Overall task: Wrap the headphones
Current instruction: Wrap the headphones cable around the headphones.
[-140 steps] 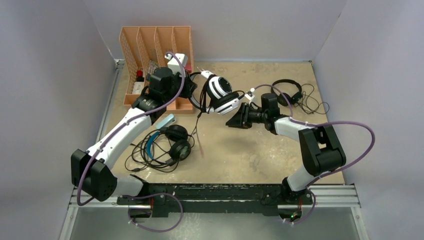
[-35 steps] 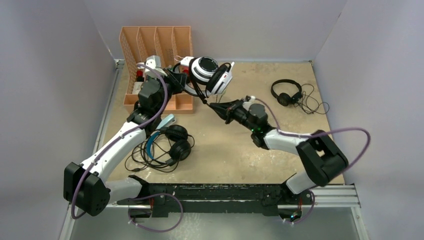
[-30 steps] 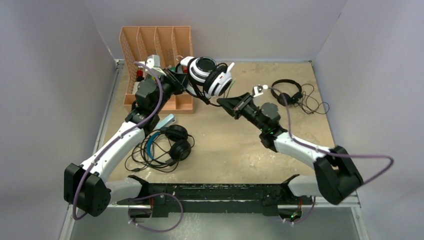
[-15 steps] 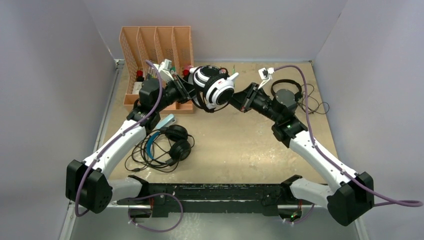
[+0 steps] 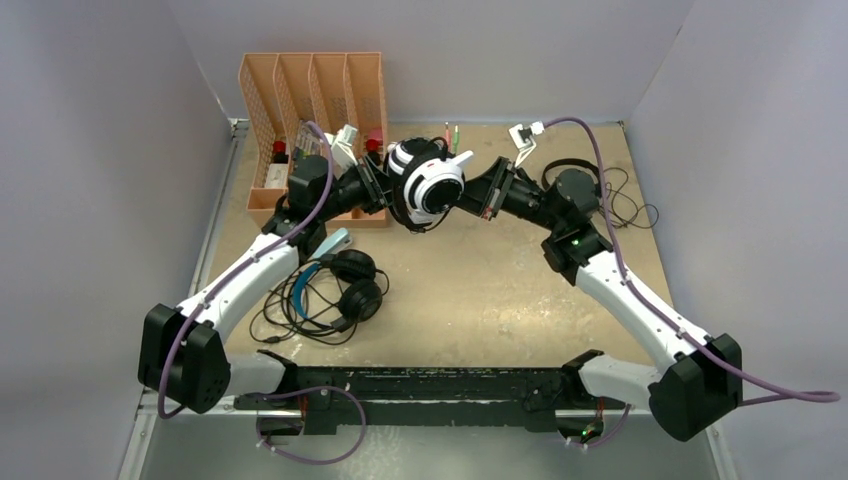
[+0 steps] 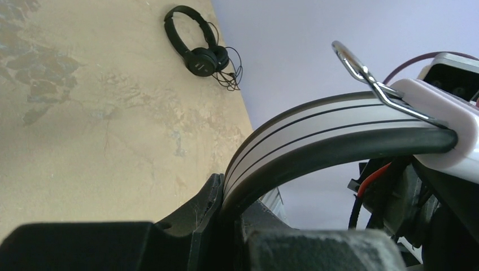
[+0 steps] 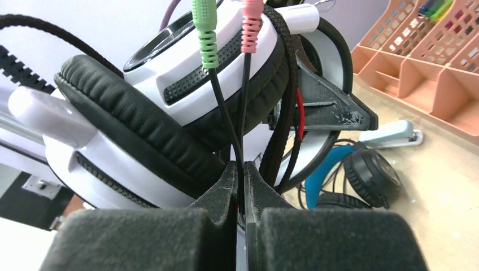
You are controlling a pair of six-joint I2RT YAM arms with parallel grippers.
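No lettering, brand, number or sign legible anywhere: none on the white-and-black headset [image 5: 428, 187], its green plug [image 7: 204, 28] or pink plug [image 7: 251, 25], the all-black headset [image 6: 199, 57], the blue-banded headset [image 5: 360, 298], the orange file rack [image 5: 300, 80] or the bench [image 5: 480, 290].

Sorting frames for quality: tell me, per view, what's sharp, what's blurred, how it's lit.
Top external: soft even light, faint shadows, no glare. Left wrist: the left pincer is a dark blur; the white headband and the far black headset are clear. Right wrist: the right pincer, on the plug cords, is dark and soft; the green plug and pink plug are crisp.
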